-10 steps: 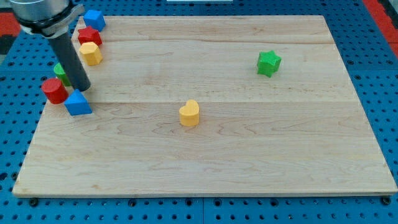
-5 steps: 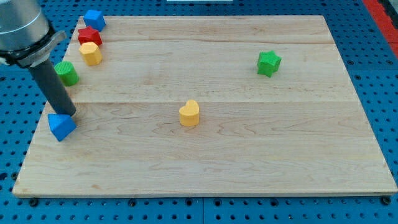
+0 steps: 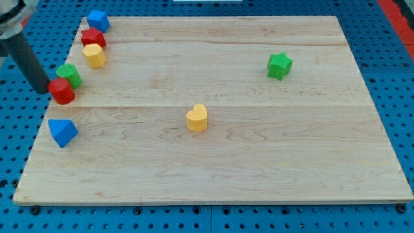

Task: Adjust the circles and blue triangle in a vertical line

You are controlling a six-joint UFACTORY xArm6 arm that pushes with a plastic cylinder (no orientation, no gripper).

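Observation:
The red circle (image 3: 62, 91) stands at the board's left edge, touching the green circle (image 3: 68, 76) just above it. The blue triangle (image 3: 62, 131) lies below them near the left edge, apart from both. My tip (image 3: 43, 90) is off the board's left edge, just left of the red circle and close to it; whether it touches is unclear. The dark rod rises toward the view's top left.
A blue block (image 3: 98, 20), a red star (image 3: 93, 37) and a yellow block (image 3: 94, 55) stand in a column at the top left. A yellow heart (image 3: 196, 118) sits mid-board. A green star (image 3: 279, 65) is at the right. The wooden board (image 3: 259, 162) lies on a blue pegboard.
The rod moved left and up, from beside the blue triangle to left of the red circle. The blue triangle slid down-left earlier and now rests. The red circle shows again, beside the green circle.

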